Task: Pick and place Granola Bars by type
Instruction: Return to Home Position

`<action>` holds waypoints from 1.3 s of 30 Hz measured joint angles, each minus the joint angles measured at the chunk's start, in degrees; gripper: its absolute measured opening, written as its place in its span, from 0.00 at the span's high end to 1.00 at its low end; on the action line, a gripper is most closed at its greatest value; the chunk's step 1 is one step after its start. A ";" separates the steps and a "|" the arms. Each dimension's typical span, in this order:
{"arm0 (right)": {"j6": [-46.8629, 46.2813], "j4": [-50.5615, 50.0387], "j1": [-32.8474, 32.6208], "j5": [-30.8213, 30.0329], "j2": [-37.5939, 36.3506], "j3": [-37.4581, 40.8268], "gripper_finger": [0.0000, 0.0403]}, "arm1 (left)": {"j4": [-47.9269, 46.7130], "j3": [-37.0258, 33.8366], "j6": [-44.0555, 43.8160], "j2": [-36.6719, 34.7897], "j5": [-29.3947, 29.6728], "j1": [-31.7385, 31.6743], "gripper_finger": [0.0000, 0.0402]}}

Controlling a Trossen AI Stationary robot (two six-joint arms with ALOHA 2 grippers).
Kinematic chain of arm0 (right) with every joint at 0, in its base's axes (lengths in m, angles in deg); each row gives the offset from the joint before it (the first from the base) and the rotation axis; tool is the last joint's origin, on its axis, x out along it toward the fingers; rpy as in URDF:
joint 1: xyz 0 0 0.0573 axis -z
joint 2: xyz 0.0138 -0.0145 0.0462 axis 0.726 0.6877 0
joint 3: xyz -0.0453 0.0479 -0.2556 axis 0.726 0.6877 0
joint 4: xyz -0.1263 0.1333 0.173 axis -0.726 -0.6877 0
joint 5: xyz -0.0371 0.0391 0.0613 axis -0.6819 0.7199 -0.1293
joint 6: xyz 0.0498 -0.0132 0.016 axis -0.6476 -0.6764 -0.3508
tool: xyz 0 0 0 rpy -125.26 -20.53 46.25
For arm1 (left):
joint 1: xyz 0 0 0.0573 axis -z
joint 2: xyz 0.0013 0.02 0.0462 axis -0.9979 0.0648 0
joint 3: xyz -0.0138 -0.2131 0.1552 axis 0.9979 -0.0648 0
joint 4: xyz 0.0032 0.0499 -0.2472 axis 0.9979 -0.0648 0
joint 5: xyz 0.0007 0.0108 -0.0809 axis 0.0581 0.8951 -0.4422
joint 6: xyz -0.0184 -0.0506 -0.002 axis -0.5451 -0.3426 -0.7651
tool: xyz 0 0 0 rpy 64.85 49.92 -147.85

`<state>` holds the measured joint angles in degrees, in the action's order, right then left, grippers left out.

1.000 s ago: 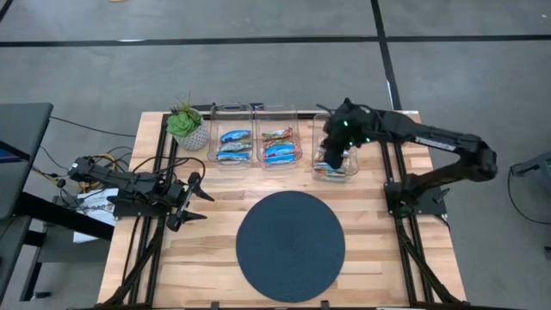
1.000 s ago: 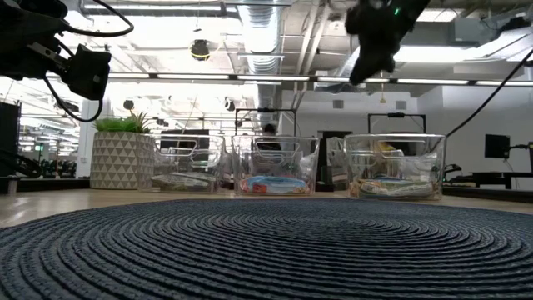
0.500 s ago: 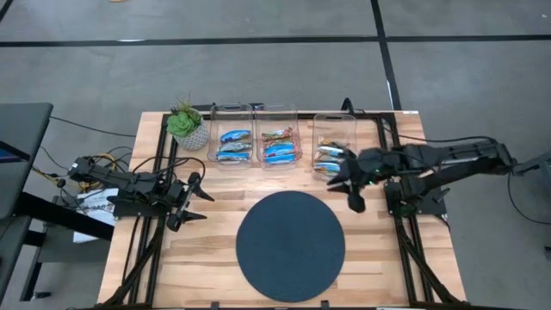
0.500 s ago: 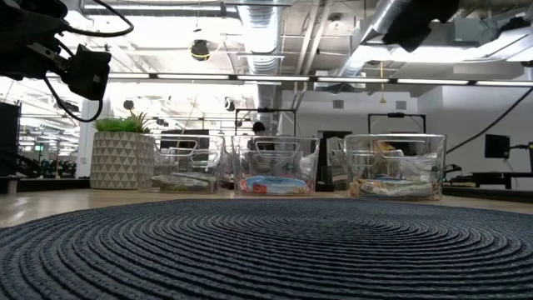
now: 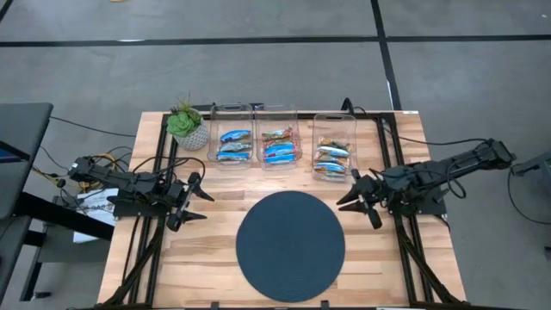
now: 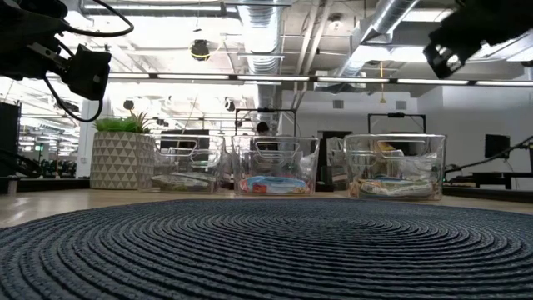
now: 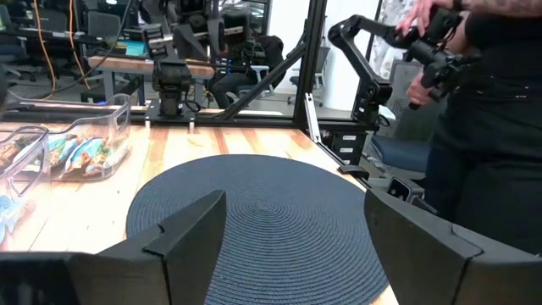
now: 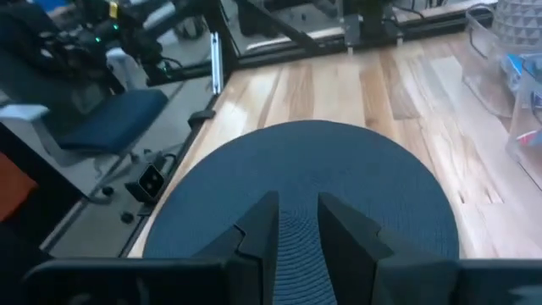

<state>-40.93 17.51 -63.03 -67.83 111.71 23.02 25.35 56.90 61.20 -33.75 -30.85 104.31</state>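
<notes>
Right gripper point(image 5: 358, 212), nearly shut and empty, beside the round mat point(image 5: 290, 245); left gripper point(image 5: 193, 203) likewise but open; Granola Bars point(image 5: 281, 153) in three bins point(image 5: 277, 108)

**Where everything sits on the table**

There are three bins in a row along the back of the table point(image 5: 215, 250): left bin point(image 5: 231, 109), middle bin point(image 5: 277, 109) and right bin point(image 5: 335, 118), with granola bars point(image 5: 281, 153) lying in all three. The potted plant point(image 5: 187, 126) is just left of the left bin. The round mat point(image 5: 290, 245) sits in front of the bins, roughly centre. The left gripper point(image 5: 200, 200) is off the mat's left side, and the right gripper point(image 5: 355, 202) is off its right.
</notes>
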 joint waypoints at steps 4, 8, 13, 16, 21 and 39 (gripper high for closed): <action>-1.03 1.97 0.21 -0.08 -6.19 4.42 0.81 | 0.02 0.02 0.00 -0.02 0.00 0.00 0.32; -3.47 3.83 0.49 -0.07 -11.39 8.10 0.81 | 0.00 0.01 0.01 -0.02 -0.02 0.00 0.32; -4.44 4.40 0.49 -0.16 -16.55 11.11 0.81 | 0.01 0.02 -0.01 -0.02 0.00 0.00 0.32; -4.44 4.44 0.49 -0.69 -19.27 12.49 0.81 | 0.02 0.00 0.00 -0.02 0.00 0.00 0.32; -4.45 6.57 0.49 -1.55 -23.38 15.58 0.81 | 0.02 0.00 0.00 -0.02 0.00 0.00 0.32; -3.83 17.17 1.13 -6.26 -30.29 23.94 0.81 | 0.00 0.02 0.00 -0.02 0.00 0.00 0.32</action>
<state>-44.76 34.68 -61.90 -74.09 81.43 46.96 25.35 56.91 61.20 -33.77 -30.85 104.31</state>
